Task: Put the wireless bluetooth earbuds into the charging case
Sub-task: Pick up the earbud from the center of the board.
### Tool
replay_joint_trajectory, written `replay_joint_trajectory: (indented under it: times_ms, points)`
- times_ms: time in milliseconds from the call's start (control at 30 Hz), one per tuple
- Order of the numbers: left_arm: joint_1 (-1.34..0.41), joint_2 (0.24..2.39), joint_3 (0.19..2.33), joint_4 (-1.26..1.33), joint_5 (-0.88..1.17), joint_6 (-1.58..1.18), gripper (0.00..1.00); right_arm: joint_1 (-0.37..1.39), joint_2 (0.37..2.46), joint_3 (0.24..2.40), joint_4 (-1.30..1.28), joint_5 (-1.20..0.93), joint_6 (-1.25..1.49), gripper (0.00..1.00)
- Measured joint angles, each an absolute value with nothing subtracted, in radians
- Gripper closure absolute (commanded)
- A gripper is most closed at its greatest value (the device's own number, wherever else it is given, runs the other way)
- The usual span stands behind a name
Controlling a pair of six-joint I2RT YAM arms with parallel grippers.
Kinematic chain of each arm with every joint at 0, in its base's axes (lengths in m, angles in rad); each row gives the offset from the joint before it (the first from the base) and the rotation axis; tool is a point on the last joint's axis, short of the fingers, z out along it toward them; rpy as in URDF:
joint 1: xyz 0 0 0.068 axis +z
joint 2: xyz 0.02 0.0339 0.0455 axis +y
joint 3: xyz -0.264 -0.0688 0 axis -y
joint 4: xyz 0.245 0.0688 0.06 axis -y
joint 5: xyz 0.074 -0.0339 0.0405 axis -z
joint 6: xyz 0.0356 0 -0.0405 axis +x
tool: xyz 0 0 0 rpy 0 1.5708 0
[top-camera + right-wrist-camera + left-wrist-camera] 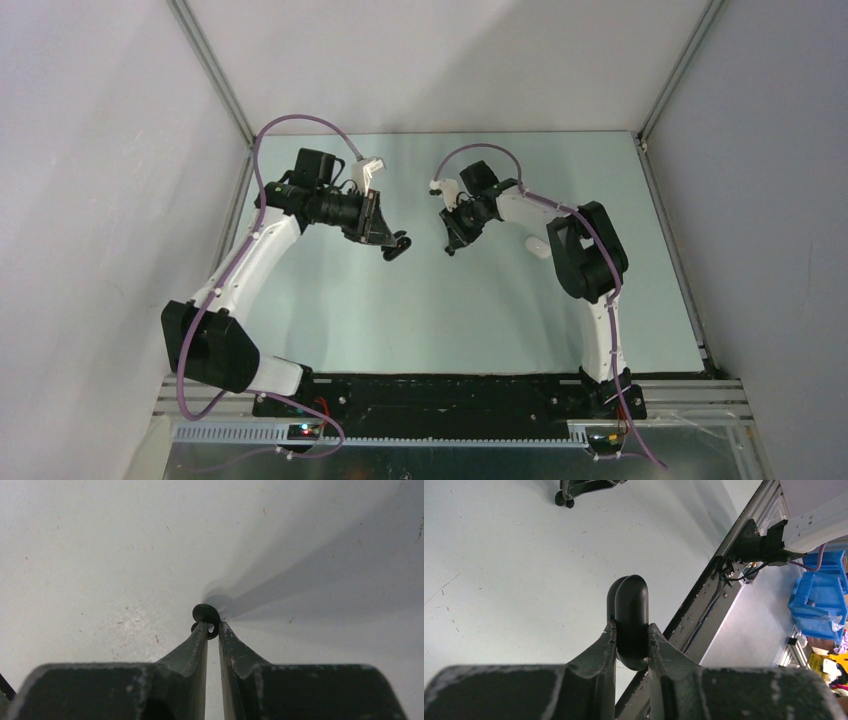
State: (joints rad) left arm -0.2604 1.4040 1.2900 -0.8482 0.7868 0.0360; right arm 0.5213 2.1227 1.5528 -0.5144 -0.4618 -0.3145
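Above mid-table [400,320], left arm raised, right fingers low over the table, tips facing each other across a short sideways gap

- Left fingers [609,640]: clamped on the black charging case [630,605], flat sides against the pads. The case's long axis runs across the fingers.
- Right fingers [200,635]: almost together, pinching one black earbud [205,614] at the very tips. Most of the bud pokes out beyond them.
- Key relation: from the right arm, the case lies to the left and much higher. The bud-carrying arm is the one to close the gap, and the left only has to present the case.
- Judgement: the bud has to go in through the case's opening, so the opening should face the right fingers before approach.

Unclear or hidden:
- Two rounded lobes show side by side at the case's far end. The lid may be ajar, but no wells are visible from any view.
- Bud orientation can't be read, too small and dark.
- White rounded object [538,247] on the table, half under the right arm, identity uncertain.
- Other earbuds not seen
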Motion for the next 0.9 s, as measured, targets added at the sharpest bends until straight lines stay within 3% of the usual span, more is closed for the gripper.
replay_joint_trajectory:
  times_ms: [133, 300, 900]
  points:
    - [-0.260, 1.404, 1.290, -0.848, 0.787, 0.036, 1.00, 0.516, 2.123, 1.552, -0.518, -0.482, -0.315, 0.87]
    - [-0.260, 1.404, 1.290, -0.848, 0.786, 0.036, 1.00, 0.515, 2.123, 1.552, -0.519, -0.517, -0.315, 1.00]
    - [-0.260, 1.404, 1.288, -0.849, 0.786, 0.038, 1.00, 0.527, 2.122, 1.551, -0.523, -0.531, -0.316, 1.00]
